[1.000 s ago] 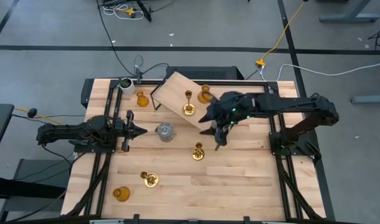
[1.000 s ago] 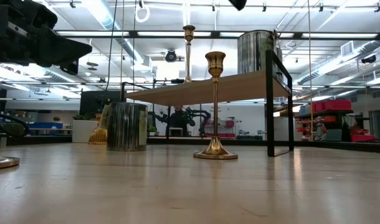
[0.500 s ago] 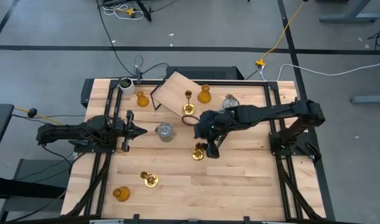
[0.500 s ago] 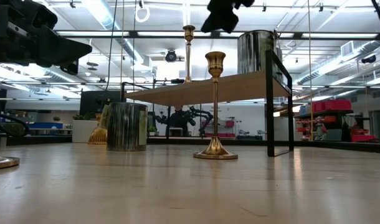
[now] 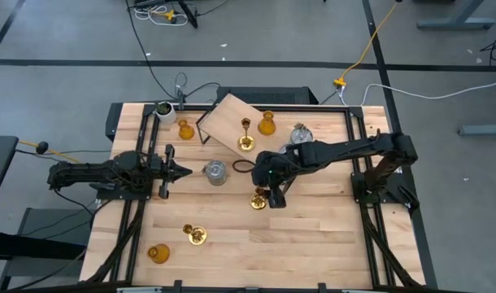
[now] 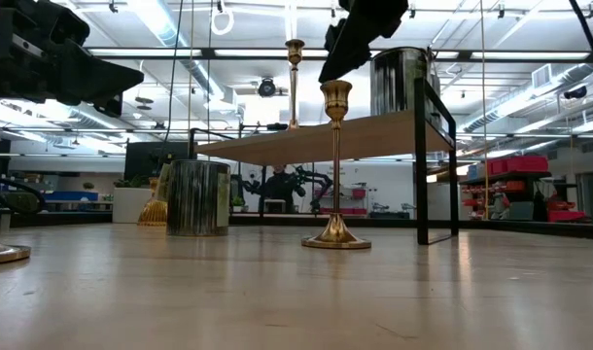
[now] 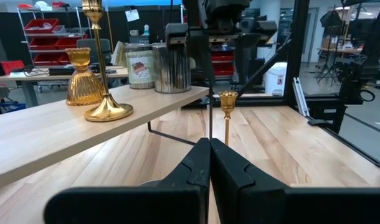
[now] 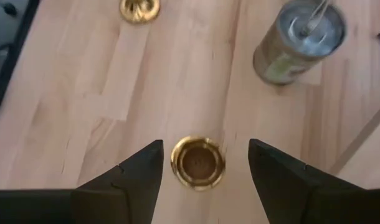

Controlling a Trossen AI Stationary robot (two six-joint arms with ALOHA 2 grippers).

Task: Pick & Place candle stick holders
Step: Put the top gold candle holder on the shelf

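Note:
A slim brass candle stick holder point(image 5: 258, 199) stands upright on its round base point(image 6: 335, 239) mid-table. My right gripper point(image 5: 271, 195) hangs open just above its top cup point(image 8: 198, 163), one finger on either side and apart from it; in the low view my right gripper point(image 6: 360, 29) is above and behind the cup. My left gripper point(image 5: 184, 172) rests shut and level at the table's left, touching nothing. A raised wooden shelf point(image 5: 228, 122) carries a brass stick point(image 5: 246, 142) and an amber holder point(image 5: 267, 124). In the low view a silver cylinder point(image 6: 399, 83) stands on it.
A silver cylinder point(image 5: 215, 172) stands on the table left of the brass stick. Another brass stick point(image 5: 197, 234) and an amber holder point(image 5: 157, 253) are near the front left. An amber holder point(image 5: 184, 129) and a white plant pot point(image 5: 163, 110) sit at the far left.
My right gripper has come down and toward the table's left and near edge, tipping further downward, until it stands over the brass stick's top. Its fingers have stayed open. Nothing on the table has moved.

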